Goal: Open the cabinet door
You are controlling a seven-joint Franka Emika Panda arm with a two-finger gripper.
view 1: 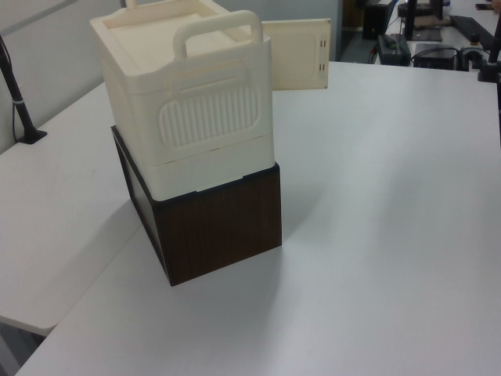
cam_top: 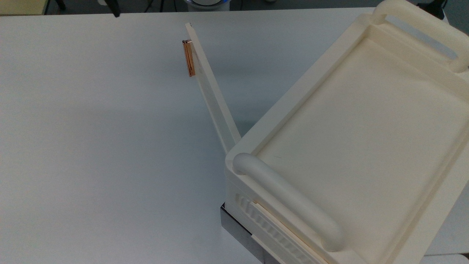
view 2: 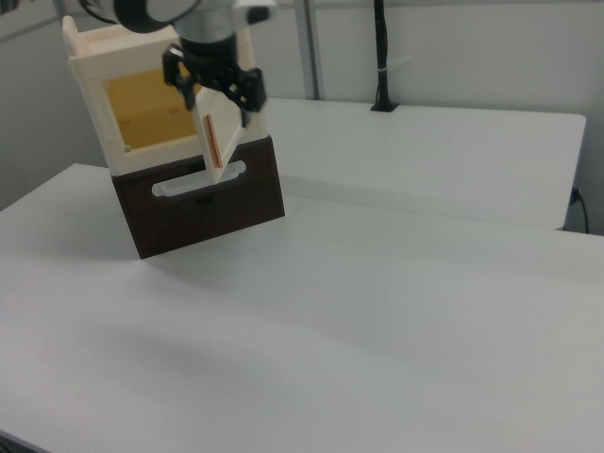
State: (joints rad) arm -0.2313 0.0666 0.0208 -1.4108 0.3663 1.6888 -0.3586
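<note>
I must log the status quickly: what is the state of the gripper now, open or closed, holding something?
Gripper: open, holding nothing; its fingers are spread above the open cabinet door.
</note>
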